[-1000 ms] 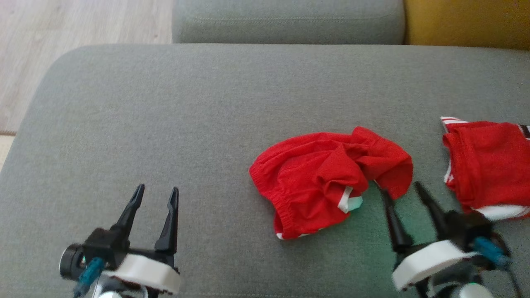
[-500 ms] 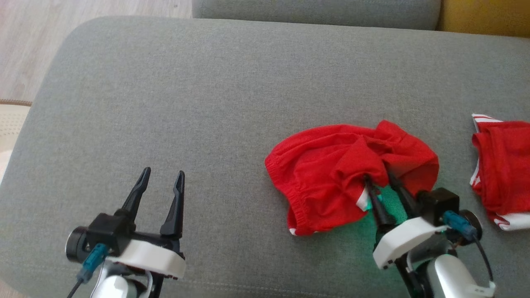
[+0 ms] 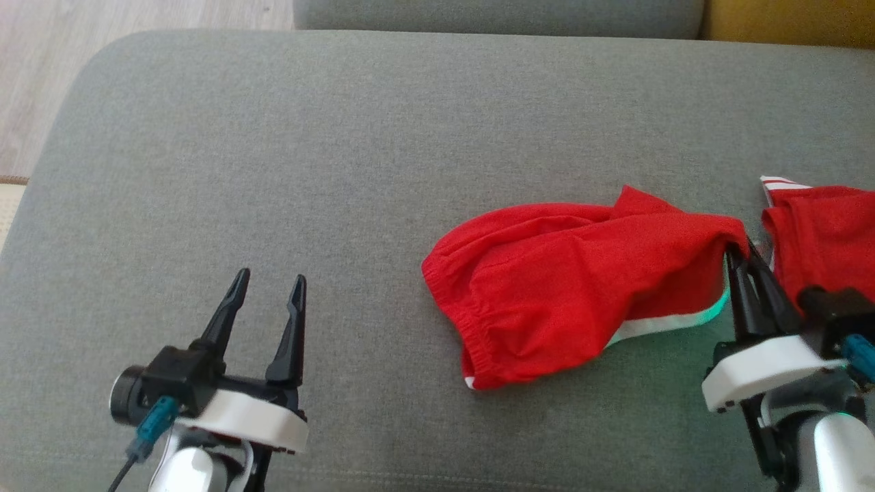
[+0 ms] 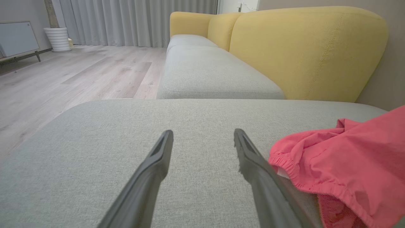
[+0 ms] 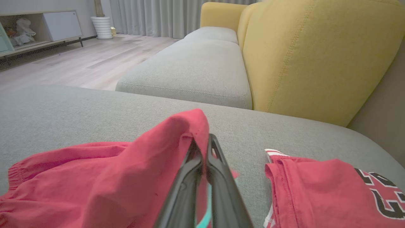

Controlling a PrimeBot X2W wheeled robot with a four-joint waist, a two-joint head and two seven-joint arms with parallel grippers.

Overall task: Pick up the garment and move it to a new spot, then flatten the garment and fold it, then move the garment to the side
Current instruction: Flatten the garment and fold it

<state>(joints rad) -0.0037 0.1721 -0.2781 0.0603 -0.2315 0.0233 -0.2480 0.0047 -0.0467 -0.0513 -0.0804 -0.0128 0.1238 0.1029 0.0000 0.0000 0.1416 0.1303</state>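
The garment (image 3: 574,287) is a pair of red shorts with a white hem, crumpled on the grey sofa cushion (image 3: 342,171) right of centre. My right gripper (image 3: 740,247) is shut on its right edge and holds that corner lifted and stretched to the right. In the right wrist view the red cloth of the garment (image 5: 126,177) drapes over the closed fingers (image 5: 218,171) of the right gripper (image 5: 202,141). My left gripper (image 3: 270,281) stands open over bare cushion at the lower left, apart from the garment (image 4: 341,171), which lies to the right of the left gripper (image 4: 203,134).
A second red piece of clothing (image 3: 827,236) with white stripes and black numerals (image 5: 384,193) lies folded at the far right, close to my right gripper. Behind the cushion stand another grey seat (image 4: 215,69) and a yellow backrest (image 5: 316,53). Wooden floor (image 3: 41,82) lies past the cushion's left edge.
My right gripper went into the garment's folds, shut on the cloth and pulled it to the right, stretching the shorts out. The head camera shifted. The left gripper stayed open.
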